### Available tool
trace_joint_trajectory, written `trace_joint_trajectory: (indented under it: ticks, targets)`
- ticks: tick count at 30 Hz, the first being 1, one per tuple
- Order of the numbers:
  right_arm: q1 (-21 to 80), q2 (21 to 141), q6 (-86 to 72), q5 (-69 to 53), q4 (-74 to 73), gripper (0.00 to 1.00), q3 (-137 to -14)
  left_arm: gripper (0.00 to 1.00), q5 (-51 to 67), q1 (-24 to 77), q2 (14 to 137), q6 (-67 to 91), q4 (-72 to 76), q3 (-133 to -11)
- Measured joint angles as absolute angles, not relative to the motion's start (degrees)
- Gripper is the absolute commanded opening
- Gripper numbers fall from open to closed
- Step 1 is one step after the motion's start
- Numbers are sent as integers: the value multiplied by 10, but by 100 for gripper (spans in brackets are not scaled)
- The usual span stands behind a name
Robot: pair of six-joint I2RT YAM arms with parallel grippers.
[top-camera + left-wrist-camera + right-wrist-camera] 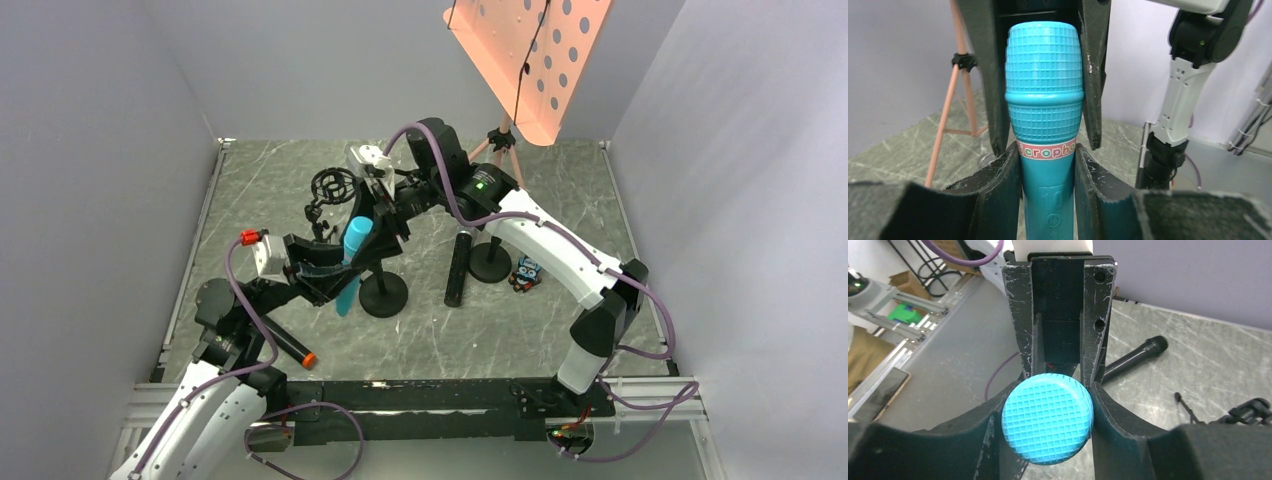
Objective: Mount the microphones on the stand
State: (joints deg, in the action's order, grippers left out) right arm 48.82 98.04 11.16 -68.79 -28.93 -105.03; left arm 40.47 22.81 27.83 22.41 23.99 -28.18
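While the desk [560, 320] carries a black round-based stand [383, 295], the teal microphone [352, 262] hangs slanting above it, left of centre, gripped by both arms. The left pincer [1047, 167] is clamped on the smooth handle just under the label band. The right pincer [1048, 397] is closed around the gridded head. Being moulded plastic, it looks light, stiff and slick on the handle. The textured head likely gives surer purchase and leaves the handle free for a clip.
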Motion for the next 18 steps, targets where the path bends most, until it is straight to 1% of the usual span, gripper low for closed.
trace_joint_trajectory:
  ticks: [1,3,6,9,10,11,12,14,17,18]
  targets:
    - [488,980,115,-679,-286,36,-1050,2,402,228,278,225,237,-282]
    - [487,980,122,-676,-285,31,-1050,15,395,227,278,228,232,-282]
    - [488,980,138,-673,-294,29,-1050,39,391,227,271,227,219,-282]
    - [488,980,156,-665,-309,28,-1050,73,386,227,262,218,196,-282]
    - [488,980,163,-660,-316,28,-1050,82,384,227,257,211,186,-282]
    - [487,979,169,-656,-326,27,-1050,88,376,227,247,204,170,-282]
    - [485,978,175,-649,-338,27,-1050,91,366,227,237,195,152,-283]
    - [478,976,186,-639,-354,27,-1051,93,343,227,213,178,114,-287]
    - [460,968,198,-624,-374,27,-1051,92,304,227,181,155,59,-298]
    - [455,966,199,-620,-377,27,-1052,89,293,227,173,148,42,-302]
